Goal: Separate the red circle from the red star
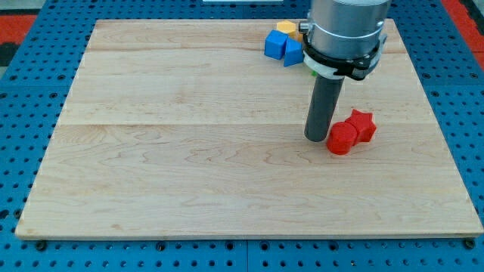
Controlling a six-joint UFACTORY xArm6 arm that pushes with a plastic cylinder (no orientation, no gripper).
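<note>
Tool tip [317, 138] beside red circle [342, 139] — touching red star [361, 125].

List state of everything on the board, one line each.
My tip: down on the board, just left of the red circle.
Red circle: touching the red star.
Red star: upper right of the circle.
Blue blocks: top edge, clustered.
Yellow block: behind the blue blocks.

Board [189, 166]: pale wood, smooth, matt, visible grain. Rod above my tip [315, 138]: dark, matt. Red circle [342, 139], touching red star [362, 125], just right of tip: matt, painted look. Blue blocks [282, 47] beyond tip: same finish. Arm housing [344, 30]: grey, satin metal.
</note>
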